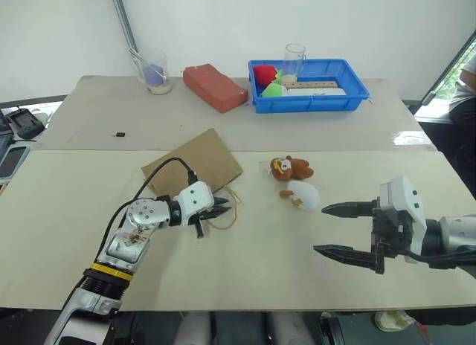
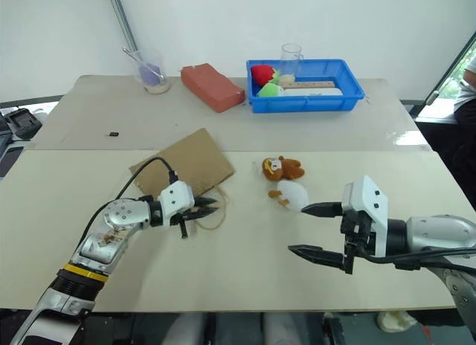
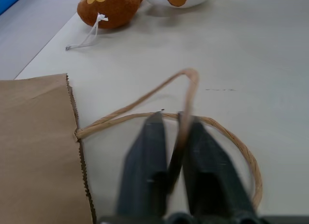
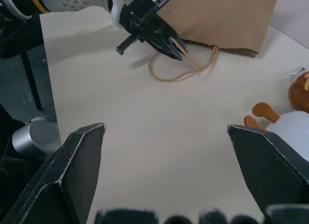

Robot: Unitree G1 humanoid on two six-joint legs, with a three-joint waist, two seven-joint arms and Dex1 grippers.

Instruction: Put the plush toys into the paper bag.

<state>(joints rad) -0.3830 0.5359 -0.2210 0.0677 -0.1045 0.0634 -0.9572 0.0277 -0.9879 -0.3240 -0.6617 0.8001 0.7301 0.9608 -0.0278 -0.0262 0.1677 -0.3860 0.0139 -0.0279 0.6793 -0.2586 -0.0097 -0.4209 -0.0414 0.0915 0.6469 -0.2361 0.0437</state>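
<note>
Left tool clenched on bag handle; plush toys lie mid-tabletop, nearer the released right tool.

bag brown | toys brown, white/orange | tray blue | block red

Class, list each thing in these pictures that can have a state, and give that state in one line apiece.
Paper bag: lying flat on the table, empty.
Cord handle: pinched by the left gripper.
Right gripper: open, holding nothing.
Brown plush toy: on the table, outside the bag.
White plush toy: on the table, touching the brown one.
</note>
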